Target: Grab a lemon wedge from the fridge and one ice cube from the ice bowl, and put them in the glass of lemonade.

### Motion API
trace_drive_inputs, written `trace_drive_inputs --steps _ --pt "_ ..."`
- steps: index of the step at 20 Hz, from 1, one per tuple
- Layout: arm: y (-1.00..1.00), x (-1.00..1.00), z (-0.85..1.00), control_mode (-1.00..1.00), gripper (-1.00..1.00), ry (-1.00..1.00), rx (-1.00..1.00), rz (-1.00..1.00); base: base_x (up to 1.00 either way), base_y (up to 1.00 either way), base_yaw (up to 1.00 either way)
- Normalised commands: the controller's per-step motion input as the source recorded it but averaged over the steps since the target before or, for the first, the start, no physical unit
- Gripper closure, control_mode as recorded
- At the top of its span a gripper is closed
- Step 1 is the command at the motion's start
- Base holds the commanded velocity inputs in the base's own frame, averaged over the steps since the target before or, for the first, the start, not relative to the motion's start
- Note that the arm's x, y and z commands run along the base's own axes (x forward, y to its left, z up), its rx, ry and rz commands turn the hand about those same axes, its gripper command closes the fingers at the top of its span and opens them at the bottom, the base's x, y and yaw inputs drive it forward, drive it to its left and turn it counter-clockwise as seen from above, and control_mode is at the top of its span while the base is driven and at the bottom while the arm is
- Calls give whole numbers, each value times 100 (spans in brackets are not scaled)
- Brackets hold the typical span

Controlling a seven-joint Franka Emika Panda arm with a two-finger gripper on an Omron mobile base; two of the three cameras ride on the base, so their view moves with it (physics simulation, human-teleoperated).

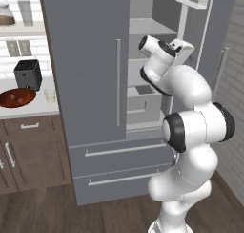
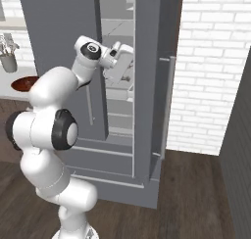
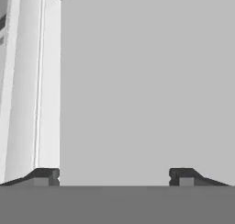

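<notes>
Inside the fridge opening: the gripper (image 3: 114, 176) is up among the pale shelves, and its two dark fingertips (image 3: 45, 176) stand wide apart with nothing between them, so it is open and empty.
Ahead of the hand: a flat grey panel, with a lighter upright strip at the left of the hand view; no food shows against it.
Wrist: in the right base view the gripper (image 2: 119, 66) sits level with an upper shelf, right at the edge of the open side.
Fridge: the fridge (image 1: 90, 84) has its left door shut, long bar handle upright, and the right side swung open onto shelves and a drawer-like bin.
Lemon wedge: I cannot pick it out on any shelf here; it is too small or hidden, so its spot is not settled.
Counter: off to the left, well apart from the arm, the ice bowl (image 1: 17, 97) lies with the glass of lemonade (image 1: 50, 95) just beside it, and a dark toaster (image 1: 27, 74) behind.
Step in hand, as I read it: pushing the right fridge door further open from its inner side, early in the job.
Doing it well: keep pushing outward on the door's inside until it is wide open, then turn to the shelves, keep the jaws wide, close only once the wedge lies between the tips.
Watch for: the wrist clipping a shelf edge or the door frame.
</notes>
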Motion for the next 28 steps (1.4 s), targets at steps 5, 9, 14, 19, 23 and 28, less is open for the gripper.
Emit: trace_drive_inputs --steps 5,9,14,19,23,28 --pt "-68 0 0 -100 -100 5 0 -5 0 0 0" --pt "-3 -14 13 -100 -100 2 0 0 0 0 0" --pt "45 -15 30 -100 -100 0 0 0 0 0 0" --pt "99 -2 10 -100 -100 -6 3 1 0 0 0" --pt "92 0 -8 -100 -100 -18 25 2 0 0 0" --pt "58 -1 -45 -100 -100 -24 51 4 0 0 0"
